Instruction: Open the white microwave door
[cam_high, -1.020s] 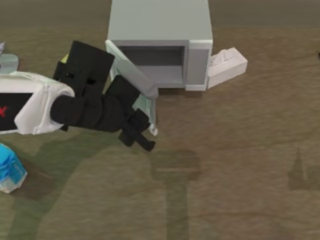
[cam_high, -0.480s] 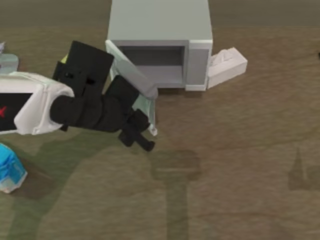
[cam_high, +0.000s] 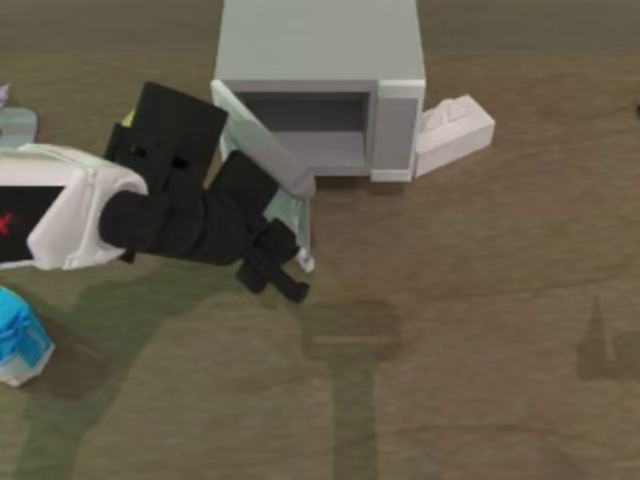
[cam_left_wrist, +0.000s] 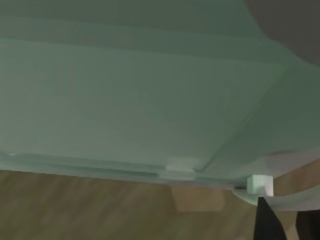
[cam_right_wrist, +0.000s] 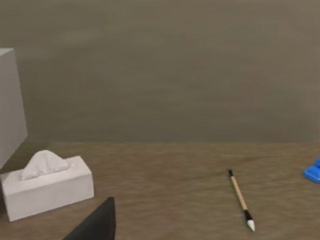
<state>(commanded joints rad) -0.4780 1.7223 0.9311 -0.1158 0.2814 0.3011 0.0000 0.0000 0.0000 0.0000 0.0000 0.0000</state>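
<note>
Left fingers (cam_high: 283, 272): black, low at the free edge of the microwave door (cam_high: 268, 150), by its bottom corner; in the top view they sit against the door's outer face, but whether they are clenched on the handle or released I cannot tell.
Left wrist view: the door's pale green-grey panel (cam_left_wrist: 125, 105) fills nearly all of it, very close; a small white block (cam_left_wrist: 260, 184) sits at the door's lower edge, with one dark finger (cam_left_wrist: 272, 225) just beside it.
Microwave door: swung partly outward from its hinge on the left side of the white microwave (cam_high: 320, 60), standing at a slant to the oven front, with the free edge toward the near side of the surface (cam_high: 470, 330).
White microwave: at the far middle of the surface; its cavity (cam_high: 305, 125) shows behind the door and the grey control panel (cam_high: 395, 130) is on its right.
Left arm (cam_high: 150, 215): reaches in from the left of the surface, black wrist and white forearm lying in front of the door.
Right arm: parked; only a dark part (cam_right_wrist: 97, 225) shows in its wrist view.
Tissue box (cam_high: 452, 130): white, touching or just beside the microwave's right side.
Pen (cam_right_wrist: 241, 199): on the surface, well apart from the tissue box.
Blue object (cam_high: 20, 340): at the left edge of the surface, near the left arm.
</note>
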